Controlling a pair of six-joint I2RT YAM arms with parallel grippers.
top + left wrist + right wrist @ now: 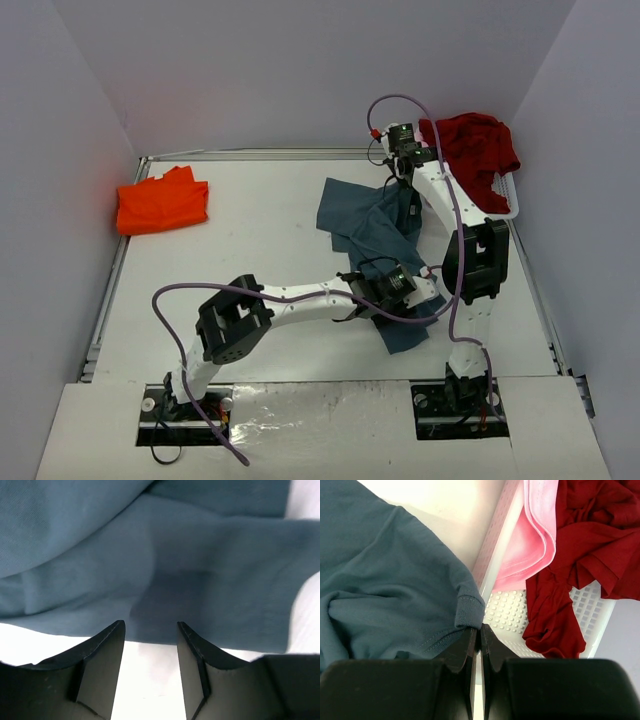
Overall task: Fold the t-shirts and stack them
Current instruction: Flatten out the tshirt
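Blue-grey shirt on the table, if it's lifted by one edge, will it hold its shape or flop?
Probably floppy: the blue-grey shirt lies in soft folds, so it should sag from whatever point is lifted. Likely light, since the right pincer grips it by just a hem. Pushed, it would probably bunch on the table rather than slide flat.
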